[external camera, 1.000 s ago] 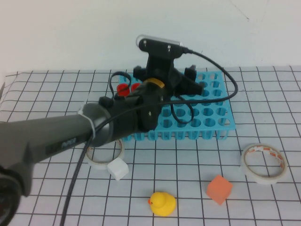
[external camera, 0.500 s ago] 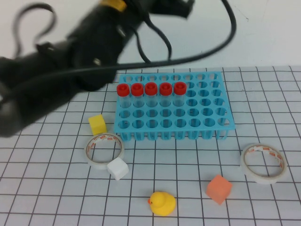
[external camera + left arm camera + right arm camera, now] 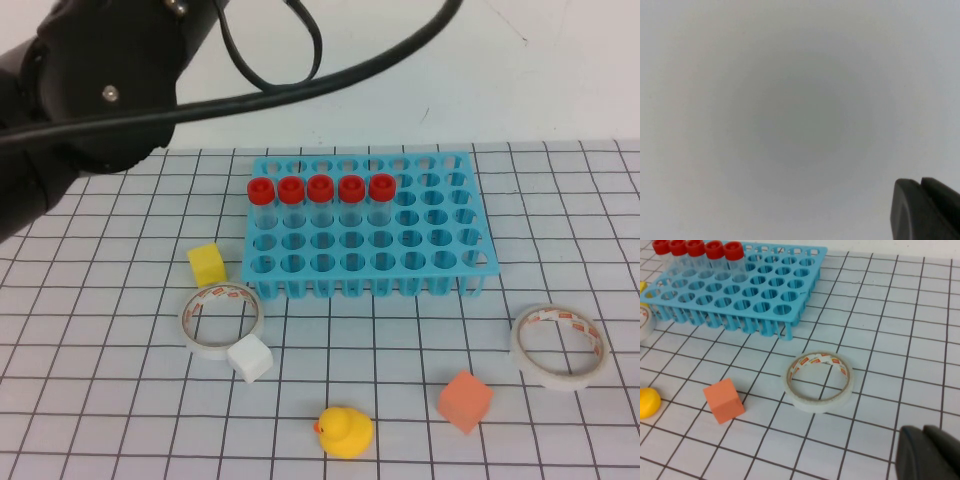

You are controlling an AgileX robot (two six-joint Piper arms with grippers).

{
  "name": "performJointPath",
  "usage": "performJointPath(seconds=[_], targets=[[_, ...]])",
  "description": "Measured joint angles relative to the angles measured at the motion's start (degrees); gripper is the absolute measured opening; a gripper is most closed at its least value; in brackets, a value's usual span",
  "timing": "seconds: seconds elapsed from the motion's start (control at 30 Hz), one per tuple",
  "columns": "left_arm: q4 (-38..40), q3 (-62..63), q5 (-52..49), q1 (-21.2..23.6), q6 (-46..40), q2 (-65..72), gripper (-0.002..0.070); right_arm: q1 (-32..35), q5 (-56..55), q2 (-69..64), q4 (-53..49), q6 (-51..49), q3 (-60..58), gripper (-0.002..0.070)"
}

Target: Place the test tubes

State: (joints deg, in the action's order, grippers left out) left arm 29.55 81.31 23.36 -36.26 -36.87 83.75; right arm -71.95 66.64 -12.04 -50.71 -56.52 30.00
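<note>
Several clear test tubes with red caps [image 3: 321,190] stand side by side in one row near the back of the blue rack [image 3: 485,245]. My left arm [image 3: 100,90] is raised high at the back left, away from the rack. In the left wrist view my left gripper [image 3: 919,181] is shut and empty, facing a blank wall. My right gripper [image 3: 923,429] is shut with nothing in it. It hangs over the grid mat on the right, apart from the rack [image 3: 801,299] and its tubes [image 3: 695,255].
A yellow cube [image 3: 207,263], a tape ring [image 3: 205,345] and a white cube [image 3: 249,358] lie left of the rack's front. A yellow duck [image 3: 345,432], an orange cube [image 3: 465,401] and a second tape ring [image 3: 555,378] lie nearer the front.
My left arm has lifted off the rack and swung up to the back left, and its gripper has shut. The row of tubes in the rack is now uncovered.
</note>
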Motion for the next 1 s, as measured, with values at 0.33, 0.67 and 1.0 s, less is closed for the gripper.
performJointPath(seconds=[0.33,0.67,1.0], targets=[[0.5,-5.4,-11.0,0.4,-2.4,-6.2,0.0000,0.0,0.1,0.0,0.0,0.0,0.0,-0.0001],[0.6,-21.0,-22.1,7.5,-8.8,-27.5,0.0000,0.0,0.1,0.0,0.0,0.0,0.0,-0.0001],[4.0,-51.0,-27.1,18.1,-7.8,-47.2,0.0000,0.0,0.1,0.0,0.0,0.0,0.0,-0.0001]])
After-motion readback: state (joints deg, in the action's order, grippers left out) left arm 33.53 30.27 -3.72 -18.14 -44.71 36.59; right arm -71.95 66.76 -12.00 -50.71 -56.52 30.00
